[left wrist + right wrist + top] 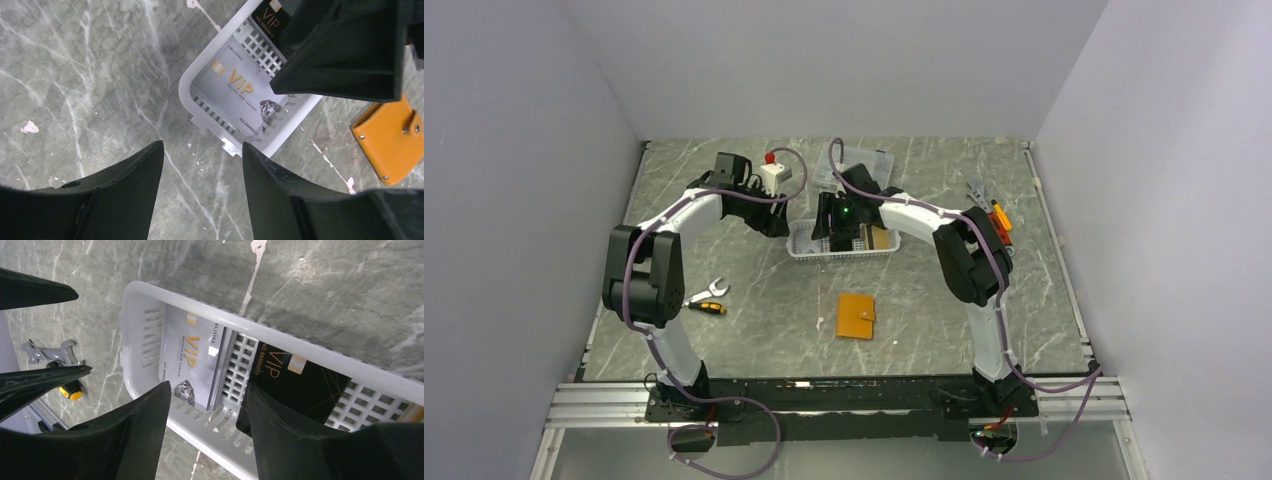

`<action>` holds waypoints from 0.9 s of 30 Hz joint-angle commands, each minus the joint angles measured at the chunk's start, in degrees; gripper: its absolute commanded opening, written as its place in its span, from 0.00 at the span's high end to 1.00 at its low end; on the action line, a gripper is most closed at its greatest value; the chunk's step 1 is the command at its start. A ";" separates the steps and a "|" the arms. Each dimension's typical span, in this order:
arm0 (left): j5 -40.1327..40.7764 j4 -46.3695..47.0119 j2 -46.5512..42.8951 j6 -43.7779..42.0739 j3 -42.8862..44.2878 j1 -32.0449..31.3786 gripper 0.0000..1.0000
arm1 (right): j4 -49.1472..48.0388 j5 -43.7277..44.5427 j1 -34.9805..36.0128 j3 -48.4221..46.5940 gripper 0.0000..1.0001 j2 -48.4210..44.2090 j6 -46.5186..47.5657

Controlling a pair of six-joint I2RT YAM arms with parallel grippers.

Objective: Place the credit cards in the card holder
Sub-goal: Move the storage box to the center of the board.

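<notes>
Two of the credit cards lie in a white slotted basket: a grey-white VIP card at its left end and a black VIP card beside it. The orange card holder lies shut on the table in front of the basket. My right gripper hangs open over the basket's near wall, its fingers straddling the gap between the two cards. My left gripper is open over bare table just outside the basket's left corner. Neither holds anything.
A wrench and a yellow-handled screwdriver lie on the left of the table. A clear compartment box and a white block with a red knob stand at the back. Orange-handled tools lie at the right. Walls close three sides.
</notes>
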State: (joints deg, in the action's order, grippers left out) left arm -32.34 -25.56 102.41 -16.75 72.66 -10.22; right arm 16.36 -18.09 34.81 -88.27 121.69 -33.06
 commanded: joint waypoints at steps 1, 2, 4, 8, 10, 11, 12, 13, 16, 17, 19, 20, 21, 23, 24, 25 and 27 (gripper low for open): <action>0.58 0.62 0.90 0.20 1.20 -0.15 0.37 | -1.36 0.02 1.34 -2.31 0.40 0.91 -0.69; 0.51 0.70 0.80 0.20 1.05 -0.15 0.36 | -1.28 0.57 1.59 -2.42 0.40 0.81 -0.73; 0.40 0.89 0.41 0.35 0.40 -0.14 0.37 | -1.24 2.05 1.92 -2.46 0.40 0.19 -0.79; 0.18 0.76 -0.34 0.25 -0.31 -0.15 0.37 | -0.72 4.41 2.80 -3.25 0.41 -0.80 -0.41; 0.25 0.78 -0.74 0.27 -0.55 -0.15 0.37 | -0.02 4.66 3.17 -4.31 0.41 -0.39 -0.30; 0.19 0.71 -0.90 0.17 -0.71 -0.11 0.37 | 0.62 4.64 3.23 -5.06 0.41 0.23 -0.33; 0.17 0.64 -1.00 0.21 -0.73 -0.15 0.37 | 1.43 4.95 3.37 -5.81 0.41 1.16 -0.42; 0.04 0.47 -1.18 0.26 -0.81 -0.15 0.38 | 1.99 5.46 3.51 -6.37 0.41 1.85 -0.50; -0.23 0.31 -2.03 0.23 -1.21 -0.07 0.38 | 4.04 7.97 4.17 -8.31 0.39 3.62 -0.43; -0.26 0.30 -2.42 0.14 -1.33 -0.07 0.38 | 5.33 9.29 4.47 -9.56 0.38 4.38 -0.13; -0.39 0.07 -3.08 -0.02 -1.47 -0.02 0.38 | 8.75 11.65 5.19 -12.48 0.35 6.18 0.46; -0.50 0.06 -3.36 -0.03 -1.46 0.08 0.38 | 10.15 12.65 5.45 -13.53 0.34 6.81 0.65; -0.79 0.03 -3.62 0.01 -1.54 0.15 0.38 | 10.71 13.66 5.72 -13.86 0.34 6.96 0.68; -1.30 0.01 -4.06 0.29 -1.65 0.40 0.38 | 10.75 15.11 6.10 -13.36 0.33 6.62 0.71; -1.42 0.01 -4.25 0.43 -1.91 0.45 0.38 | 10.67 15.61 6.29 -13.03 0.32 6.32 0.78; -1.61 0.13 -4.50 0.55 -2.10 0.58 0.38 | 10.31 15.82 6.46 -12.51 0.31 6.08 0.80; -1.74 0.33 -5.03 0.79 -2.43 0.70 0.39 | 10.15 15.80 6.59 -12.03 0.31 6.12 0.57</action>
State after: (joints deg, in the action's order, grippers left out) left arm -32.05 -25.93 100.82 -16.71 70.70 -10.02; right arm 23.59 -5.61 40.77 -99.70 128.57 -32.93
